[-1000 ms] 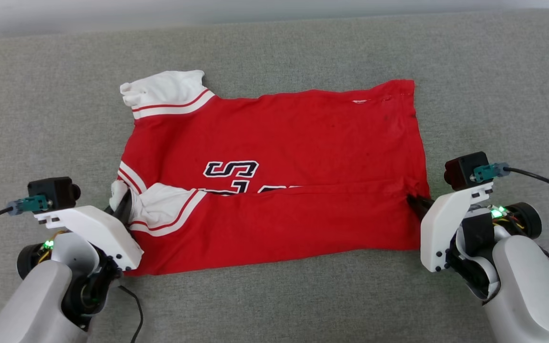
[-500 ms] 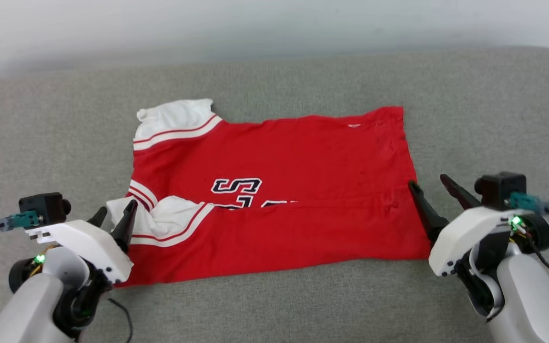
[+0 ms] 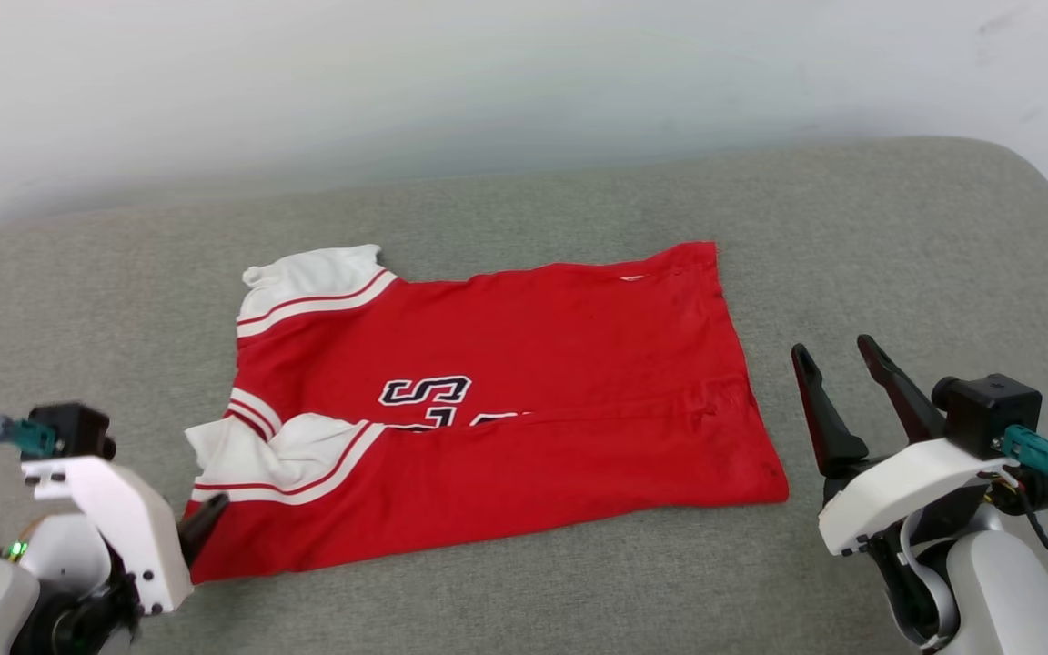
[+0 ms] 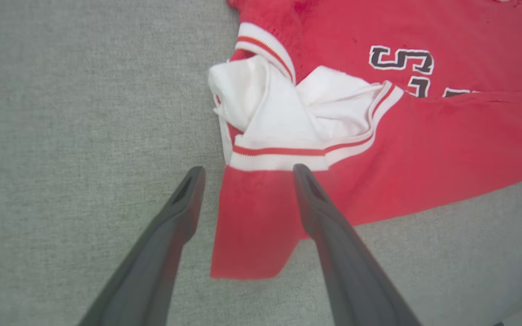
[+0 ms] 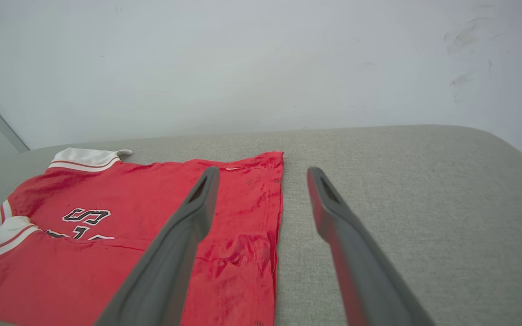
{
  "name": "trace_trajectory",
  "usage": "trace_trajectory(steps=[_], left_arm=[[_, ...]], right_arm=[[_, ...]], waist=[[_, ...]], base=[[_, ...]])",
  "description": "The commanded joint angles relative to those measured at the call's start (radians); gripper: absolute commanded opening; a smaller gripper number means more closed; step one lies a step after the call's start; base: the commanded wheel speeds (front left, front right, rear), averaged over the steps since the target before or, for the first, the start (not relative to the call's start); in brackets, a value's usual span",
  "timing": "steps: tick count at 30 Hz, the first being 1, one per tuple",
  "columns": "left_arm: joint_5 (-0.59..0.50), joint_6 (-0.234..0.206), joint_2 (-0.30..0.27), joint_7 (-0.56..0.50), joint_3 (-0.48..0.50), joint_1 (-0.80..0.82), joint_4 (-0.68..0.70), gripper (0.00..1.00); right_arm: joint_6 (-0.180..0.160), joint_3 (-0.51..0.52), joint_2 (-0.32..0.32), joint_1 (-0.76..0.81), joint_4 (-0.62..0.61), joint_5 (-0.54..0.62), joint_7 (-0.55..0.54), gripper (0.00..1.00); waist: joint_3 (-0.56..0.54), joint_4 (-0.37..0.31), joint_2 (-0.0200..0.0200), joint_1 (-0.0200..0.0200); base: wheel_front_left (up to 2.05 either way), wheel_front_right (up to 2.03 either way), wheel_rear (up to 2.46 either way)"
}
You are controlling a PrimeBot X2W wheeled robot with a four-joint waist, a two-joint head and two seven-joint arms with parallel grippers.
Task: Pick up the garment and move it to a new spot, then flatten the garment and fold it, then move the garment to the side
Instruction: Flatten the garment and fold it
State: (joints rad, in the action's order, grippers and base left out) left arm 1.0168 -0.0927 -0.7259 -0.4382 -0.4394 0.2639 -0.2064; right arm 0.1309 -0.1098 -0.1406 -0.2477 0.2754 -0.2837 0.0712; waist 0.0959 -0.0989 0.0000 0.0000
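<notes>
Both wide open, gripping nothing: left claw point(image 4: 248, 168) hovers at the red jersey point(image 3: 533, 364)'s lower-left sleeve corner, right claw point(image 3: 831, 347) just off its right edge.

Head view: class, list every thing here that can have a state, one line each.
Red jersey-style garment with white sleeve ends: flat on grey fabric cushion, near edge folded over, unheld.
Left gripper, two dark fingers: open, empty.
Right gripper, two dark fingers: open, empty.
</notes>
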Motion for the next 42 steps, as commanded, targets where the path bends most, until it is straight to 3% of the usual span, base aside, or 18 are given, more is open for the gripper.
trace_trajectory(steps=[1,6,12,13,14,15,16,24,27,31,36,42], left_arm=[[0.017,-0.012,-0.01,-0.026,-0.002,-0.024,0.003,1.0],[0.06,-0.044,-0.018,-0.079,0.006,-0.054,-0.011,1.0],[0.101,-0.039,0.035,-0.131,-0.009,-0.024,-0.105,1.0],[0.102,-0.033,0.046,-0.137,-0.018,-0.021,-0.122,0.78],[0.101,-0.031,0.059,-0.133,-0.024,-0.016,-0.133,0.38],[0.101,-0.024,0.069,-0.13,-0.028,-0.016,-0.145,0.07],[0.103,-0.017,0.075,-0.133,-0.035,-0.019,-0.157,0.0],[0.06,0.014,0.095,-0.029,-0.03,0.016,-0.189,0.0],[0.032,0.016,0.084,0.024,-0.015,0.04,-0.168,0.0],[0.016,-0.002,0.069,0.059,0.002,0.042,-0.114,0.0],[-0.006,-0.022,0.049,0.061,0.007,0.069,-0.019,0.0],[-0.025,-0.034,0.053,0.058,-0.003,0.096,0.053,0.0]], right_arm=[[0.0,0.001,0.012,0.007,-0.011,0.002,0.003,1.0],[0.0,0.004,0.033,0.015,-0.043,0.01,0.0,1.0],[0.0,0.008,0.042,-0.005,-0.064,0.016,-0.002,1.0],[0.0,0.006,0.042,-0.008,-0.067,0.015,-0.001,1.0],[0.0,0.006,0.042,-0.009,-0.07,0.014,-0.003,1.0],[0.0,0.007,0.04,-0.01,-0.074,0.015,-0.002,1.0],[0.0,0.01,0.035,-0.01,-0.077,0.019,-0.003,1.0],[0.0,0.039,0.007,0.013,-0.106,-0.003,-0.083,1.0],[0.0,0.06,0.0,0.013,-0.093,-0.064,-0.217,1.0],[0.0,0.058,-0.038,-0.018,-0.057,-0.134,-0.482,1.0],[0.0,0.067,-0.064,-0.056,-0.038,-0.153,-0.77,1.0],[0.0,0.055,-0.039,-0.096,-0.013,-0.141,-0.894,1.0]], waist=[[0.009,-0.016,0.0,0.0],[0.043,-0.048,0.0,0.0],[0.091,-0.068,0.0,0.0],[0.094,-0.071,0.0,0.0],[0.096,-0.075,0.0,0.0],[0.096,-0.076,0.0,0.0],[0.095,-0.076,0.0,0.0],[0.054,-0.042,0.0,0.0],[0.041,-0.024,0.0,0.0],[0.039,-0.007,0.0,0.0],[0.08,0.031,0.0,0.0],[0.145,0.068,0.0,0.0]], base=[[0.0,0.0,0.0],[0.0,0.0,0.0],[0.0,0.0,0.0],[0.0,0.0,0.0],[0.0,0.0,0.0],[0.0,0.0,0.0],[0.0,0.0,0.0],[0.0,0.0,0.0],[0.0,0.0,0.0],[0.0,0.0,0.0],[0.0,0.0,0.0],[0.0,0.0,0.0]])
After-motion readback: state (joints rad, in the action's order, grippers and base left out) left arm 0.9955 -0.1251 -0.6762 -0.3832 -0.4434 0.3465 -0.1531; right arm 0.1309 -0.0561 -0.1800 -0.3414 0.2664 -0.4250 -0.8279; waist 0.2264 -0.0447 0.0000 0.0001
